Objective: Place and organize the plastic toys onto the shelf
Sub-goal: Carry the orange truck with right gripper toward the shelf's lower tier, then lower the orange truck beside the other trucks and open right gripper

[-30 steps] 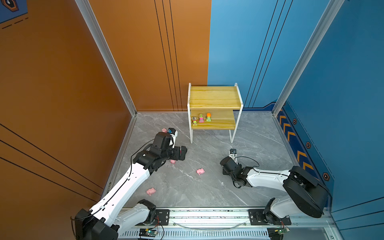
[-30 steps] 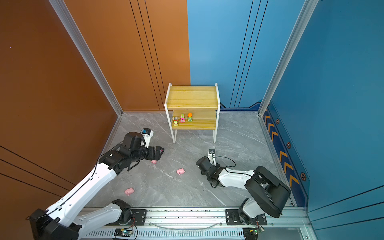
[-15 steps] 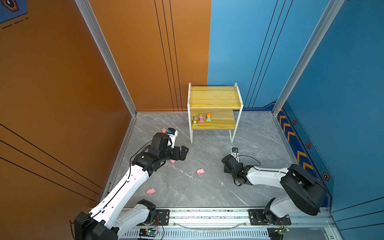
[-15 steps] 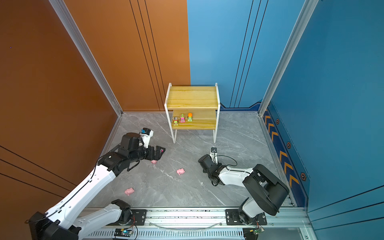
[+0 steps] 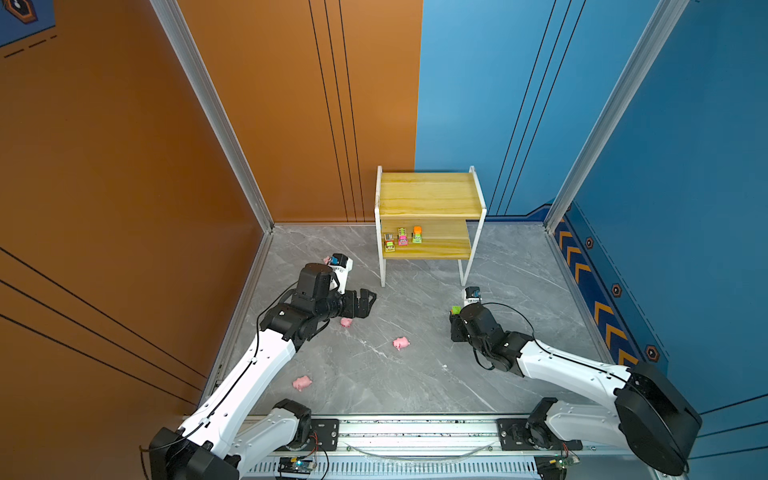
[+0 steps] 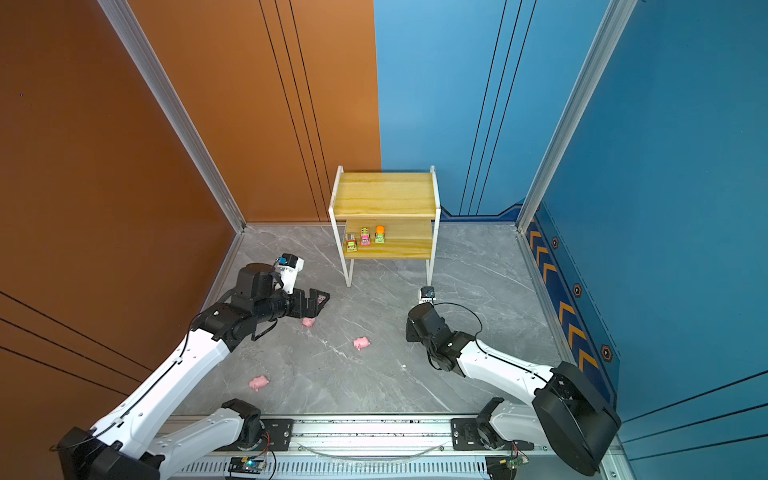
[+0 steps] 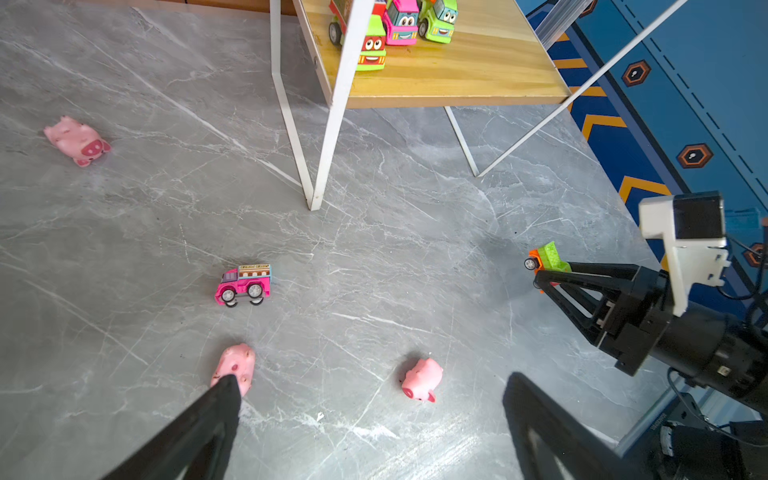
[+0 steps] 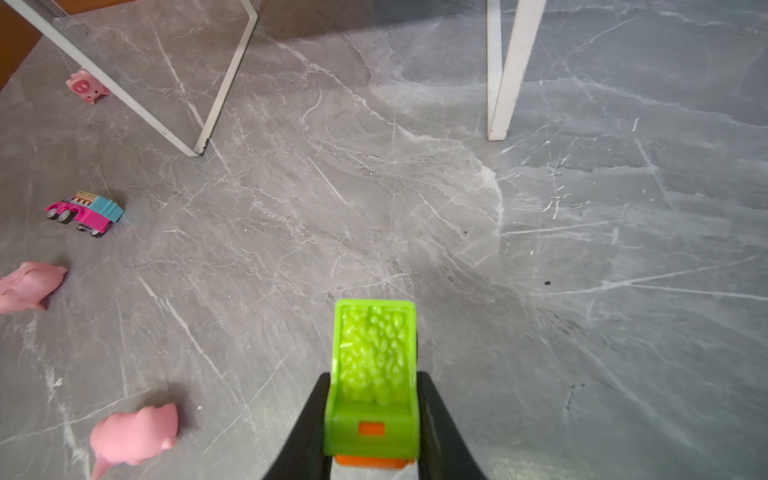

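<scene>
A: Where is the green truck [image 8: 372, 390] being located?

B: It is being held between the jaws of the right gripper [image 8: 374, 415], which are narrowed onto its sides. In the right wrist view its long axis is being kept in line with the jaws, with the tipper bed pointing away from the wrist.

A: In which direction is the shelf [image 5: 428, 249] being found from there?

B: It is being seen ahead of the held truck and a little toward the left arm's side in both top views. Three trucks [image 5: 402, 237] are already being carried on the left half of its lower board; the right half is being left bare and is judged the nearer target for the right arm.

A: And the left gripper [image 5: 360, 304]?

B: Its jaws are being held wide, with nothing between them. A pink truck [image 7: 244, 284] is being seen ahead of them on the worktop [image 5: 415, 374], side-on, and a pig [image 7: 235, 365] just beside one jaw. The remaining pigs are being left scattered.
</scene>
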Action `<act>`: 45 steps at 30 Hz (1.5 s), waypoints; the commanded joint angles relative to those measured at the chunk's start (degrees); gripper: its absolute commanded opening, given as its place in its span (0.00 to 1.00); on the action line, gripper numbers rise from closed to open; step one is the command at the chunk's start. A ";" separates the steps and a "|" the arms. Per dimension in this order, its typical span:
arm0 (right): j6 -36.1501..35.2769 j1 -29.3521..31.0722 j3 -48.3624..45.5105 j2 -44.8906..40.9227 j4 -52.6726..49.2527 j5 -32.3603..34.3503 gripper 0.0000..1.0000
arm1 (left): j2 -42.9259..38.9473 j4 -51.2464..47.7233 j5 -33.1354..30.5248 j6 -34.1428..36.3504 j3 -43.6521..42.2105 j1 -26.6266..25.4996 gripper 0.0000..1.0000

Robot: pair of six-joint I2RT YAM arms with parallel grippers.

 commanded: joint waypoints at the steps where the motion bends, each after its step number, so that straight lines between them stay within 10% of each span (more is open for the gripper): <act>1: -2.93 -0.28 3.14 -2.29 -5.12 -4.05 0.24 | -1.14 0.73 2.43 -0.29 -0.25 0.61 1.00; 45: -12.86 -5.07 40.13 30.61 8.42 8.97 0.24 | -0.91 0.73 4.69 -0.56 -0.08 4.93 0.99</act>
